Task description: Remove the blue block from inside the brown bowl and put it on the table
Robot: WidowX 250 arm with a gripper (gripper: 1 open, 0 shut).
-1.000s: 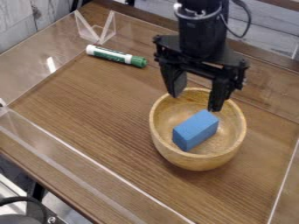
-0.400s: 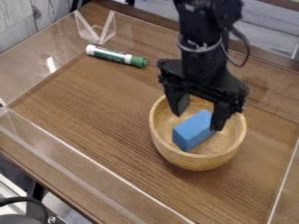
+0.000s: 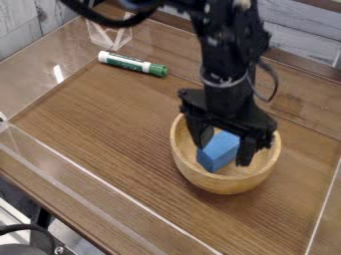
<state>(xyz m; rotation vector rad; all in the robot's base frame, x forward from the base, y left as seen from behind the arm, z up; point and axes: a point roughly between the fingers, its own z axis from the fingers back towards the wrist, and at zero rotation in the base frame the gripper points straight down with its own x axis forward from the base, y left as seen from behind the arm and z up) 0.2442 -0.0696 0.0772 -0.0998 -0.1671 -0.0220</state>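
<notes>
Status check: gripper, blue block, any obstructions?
Gripper open, down inside brown bowl, fingers either side of blue block. Block not yet gripped. Marker far off, nothing blocking.

The table point(image 3: 94, 115) bears brown bowl point(image 3: 186, 167) and marker point(image 3: 131, 65).

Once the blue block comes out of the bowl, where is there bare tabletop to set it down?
Widest free patch: the table between the marker, the left clear wall and the brown bowl. A narrower strip runs in front of the bowl. Crowded: the bowl itself, where the open gripper straddles the blue block.
</notes>
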